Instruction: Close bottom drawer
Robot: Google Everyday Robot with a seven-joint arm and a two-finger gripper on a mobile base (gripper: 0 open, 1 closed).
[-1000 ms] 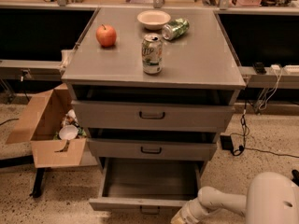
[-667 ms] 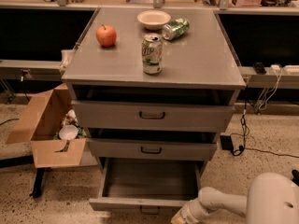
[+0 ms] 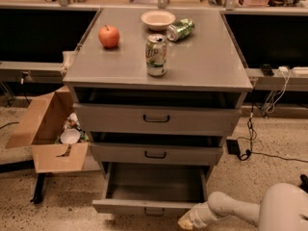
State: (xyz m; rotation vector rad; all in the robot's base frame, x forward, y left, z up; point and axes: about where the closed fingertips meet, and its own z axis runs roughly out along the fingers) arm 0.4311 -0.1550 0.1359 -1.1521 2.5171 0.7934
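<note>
The bottom drawer (image 3: 149,207) of the grey metal cabinet is pulled far out, its empty inside showing and its short front panel near the bottom edge of the view, with a small dark handle (image 3: 154,211). The two drawers above it stand slightly out. My white arm (image 3: 231,208) reaches in from the lower right. The gripper (image 3: 188,222) is at the drawer front's right end, low at the frame's edge, mostly in view.
On the cabinet top (image 3: 211,66) stand a red apple (image 3: 109,36), an upright soda can (image 3: 156,55), a white bowl (image 3: 158,19) and a can lying on its side (image 3: 180,29). An open cardboard box (image 3: 45,134) sits on the floor at left. Cables (image 3: 255,143) trail at right.
</note>
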